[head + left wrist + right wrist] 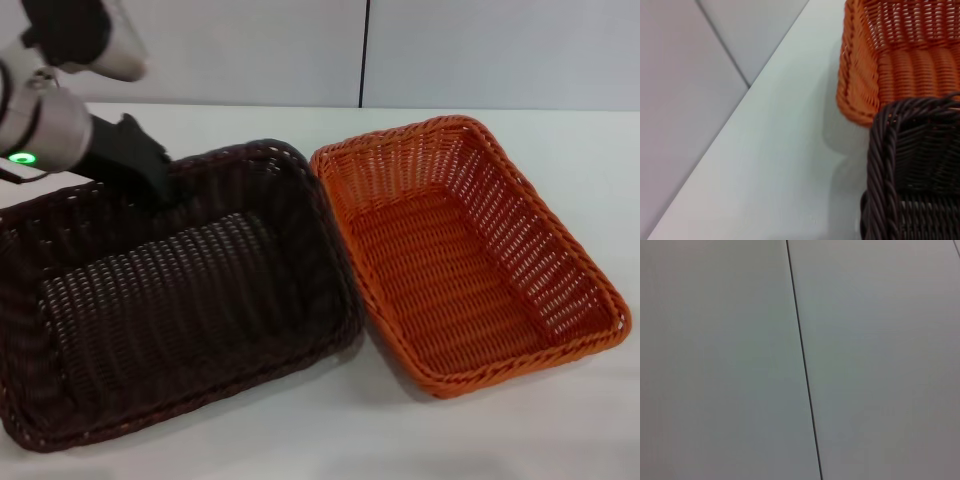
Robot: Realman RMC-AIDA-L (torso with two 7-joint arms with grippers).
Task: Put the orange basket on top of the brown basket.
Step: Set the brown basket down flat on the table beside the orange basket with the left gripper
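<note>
The orange basket (pixel 470 260) lies on the white table at the right, empty and open side up. The brown basket (pixel 170 310) lies beside it at the left, empty, with their near corners touching or almost touching. My left gripper (pixel 150 182) is at the brown basket's far rim, its black body merging with the dark weave. The left wrist view shows a corner of the brown basket (pixel 920 170) close up with a corner of the orange basket (pixel 900 50) right behind it. My right gripper is out of view.
The white table (pixel 560 430) has bare surface in front of and to the right of the baskets, and behind them (pixel 780 165). A pale panelled wall (pixel 450 50) stands behind the table. The right wrist view shows only this wall (pixel 865 365).
</note>
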